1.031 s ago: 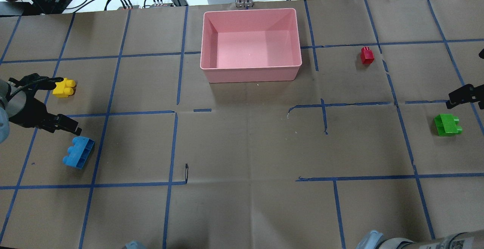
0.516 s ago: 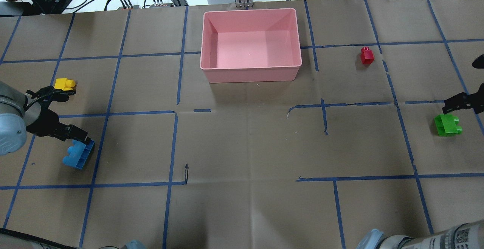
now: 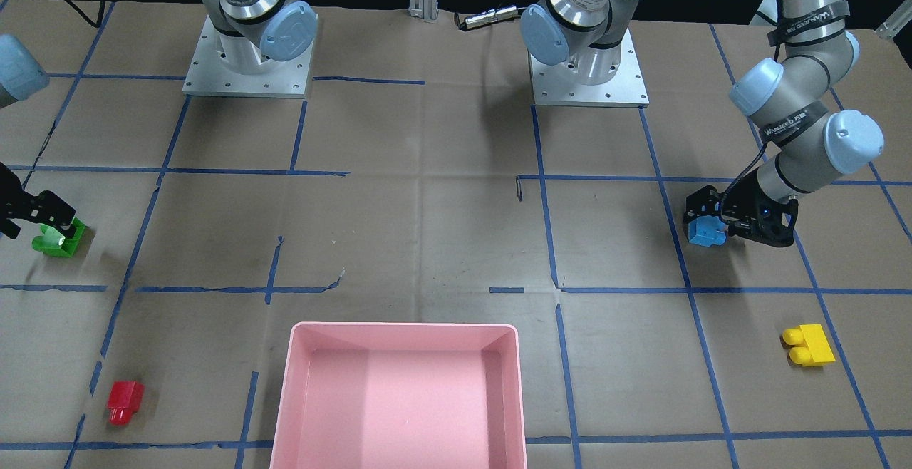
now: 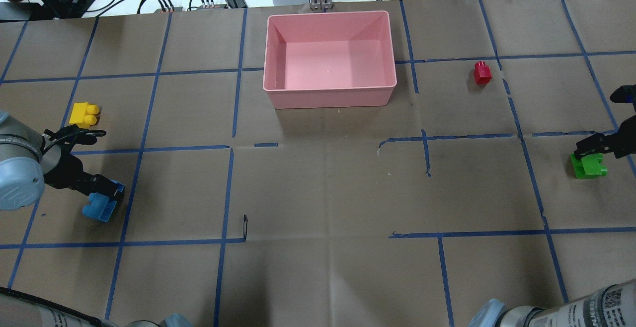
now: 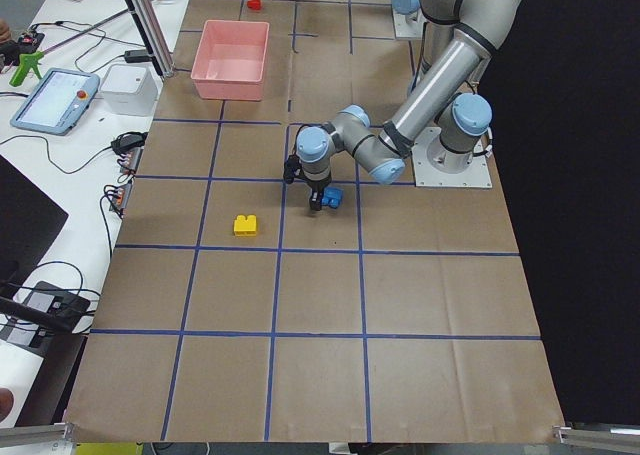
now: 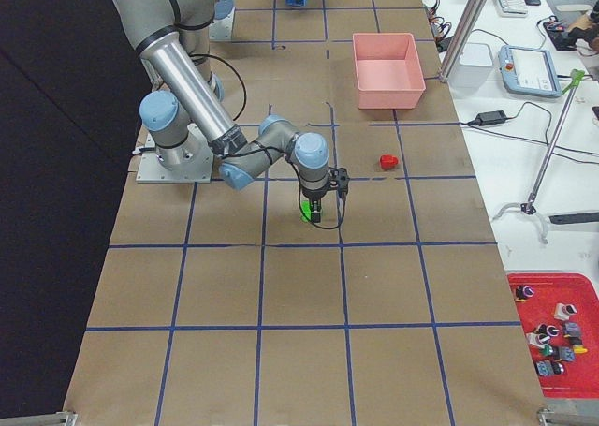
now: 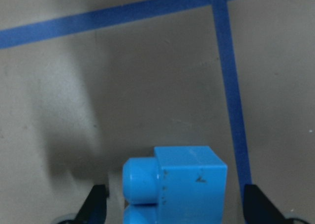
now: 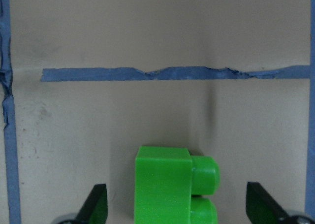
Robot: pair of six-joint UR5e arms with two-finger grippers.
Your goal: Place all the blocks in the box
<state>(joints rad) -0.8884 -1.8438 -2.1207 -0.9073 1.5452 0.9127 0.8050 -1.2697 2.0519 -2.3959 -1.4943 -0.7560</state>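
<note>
green brick [image 8: 167, 184] on bench [image 8: 147, 32], studs pointing right | claw [image 8: 179, 207] spread wide, one finger each side, neither touching | blue tape [image 8: 162, 74] beyond

The tabletop [image 4: 318, 193] is brown paper, crossed by a grid of blue tape lines [image 4: 149, 148]. The box [image 4: 328, 98] is plain pink. There are a green block [image 4: 590, 166], a red block [image 4: 482, 73], a light-blue block [image 4: 99, 207] and a yellow block [image 4: 83, 115]. My left end effector [image 7: 177, 209] and my right end effector [image 8: 177, 209] are black. My arms [image 3: 801, 123] are silver-grey with pale blue caps [image 3: 853, 142].
</note>
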